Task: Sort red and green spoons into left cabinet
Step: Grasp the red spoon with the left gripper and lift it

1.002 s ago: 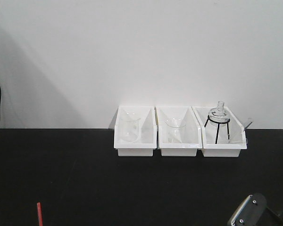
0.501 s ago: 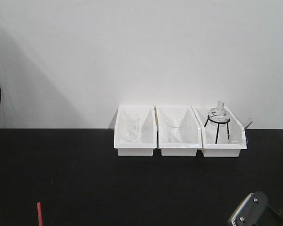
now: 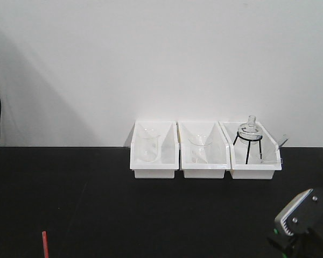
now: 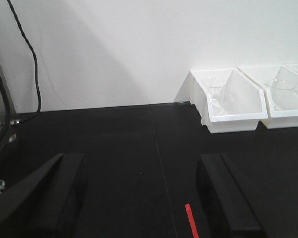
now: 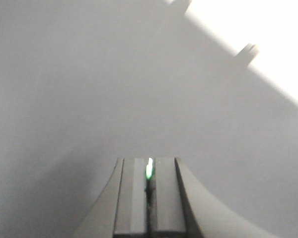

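Green spoon [image 5: 149, 171] sat clamped in the right gripper [image 5: 148, 203], which had risen higher — transport seemingly begun; the red spoon [image 4: 191, 220] lay untouched, left gripper [image 4: 139, 163] spread wide above it.

Front view: faces wall [image 3: 151, 64] across black counter [image 3: 97, 204], white bins [image 3: 204, 153] at 1 o'clock. Left wrist: low, shares bins at 2 o'clock. Right wrist: mostly blurred counter, close.
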You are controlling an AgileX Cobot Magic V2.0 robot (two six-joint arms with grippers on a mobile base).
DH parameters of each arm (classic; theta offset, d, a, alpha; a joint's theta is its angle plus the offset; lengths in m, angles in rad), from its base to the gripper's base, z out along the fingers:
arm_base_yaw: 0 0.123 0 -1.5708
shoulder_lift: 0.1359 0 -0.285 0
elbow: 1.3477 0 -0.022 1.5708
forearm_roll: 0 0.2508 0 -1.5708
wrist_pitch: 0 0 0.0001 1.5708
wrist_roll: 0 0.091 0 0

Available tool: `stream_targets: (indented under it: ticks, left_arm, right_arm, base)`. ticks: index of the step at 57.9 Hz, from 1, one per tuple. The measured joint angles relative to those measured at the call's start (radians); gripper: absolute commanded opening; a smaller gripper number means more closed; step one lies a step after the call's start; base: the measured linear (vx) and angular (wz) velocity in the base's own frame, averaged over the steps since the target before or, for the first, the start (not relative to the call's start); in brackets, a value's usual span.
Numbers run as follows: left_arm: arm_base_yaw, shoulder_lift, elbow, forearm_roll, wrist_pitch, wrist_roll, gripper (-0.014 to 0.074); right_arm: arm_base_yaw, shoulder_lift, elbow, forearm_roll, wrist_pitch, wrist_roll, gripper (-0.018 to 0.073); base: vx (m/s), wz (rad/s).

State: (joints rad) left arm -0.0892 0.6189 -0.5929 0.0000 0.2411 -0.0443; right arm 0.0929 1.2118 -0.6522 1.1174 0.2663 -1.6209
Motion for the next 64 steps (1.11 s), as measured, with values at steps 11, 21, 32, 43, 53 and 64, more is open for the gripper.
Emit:
stream_targets:
  ticks: [11,21,32,43,53,64]
  left_arm:
    - [0.000,0.012,0.000,0.000,0.146,-0.060,0.0579]
    - [0.000,0.107,0.000,-0.094,0.269,-0.067,0.0579]
    - [0.000,0.300,-0.022,-0.330,0.247,0.050,0.0579]
    - [0.000,0.510,-0.098,-0.505,0.221,0.206,0.0579]
    - [0.000,0.681,-0.194,-0.550,0.205,0.269,0.0579]
    - [0.000,0.834,-0.273,-0.554,0.194,0.278,0.0579]
  right_arm:
    - [0.000,-0.121,-0.047,0.143,-0.002,0.029,-0.0004]
    - [0.000,-0.171,-0.054,0.199,-0.002,0.029,-0.0004]
    - [0.000,-0.172,-0.054,0.203,0.012,0.030,-0.0004]
    - [0.000,-0.172,-0.054,0.203,0.015,0.030,-0.0004]
    - [0.000,-0.172,-0.054,0.203,0.015,0.031,-0.0004]
    - [0.000,-0.172,-0.054,0.203,0.015,0.030,-0.0004]
  base:
    - [0.00,0.00]
    - [0.00,0.00]
    - [0.00,0.00]
    - [0.00,0.00]
    - [0.00,0.00]
    - [0.00,0.00]
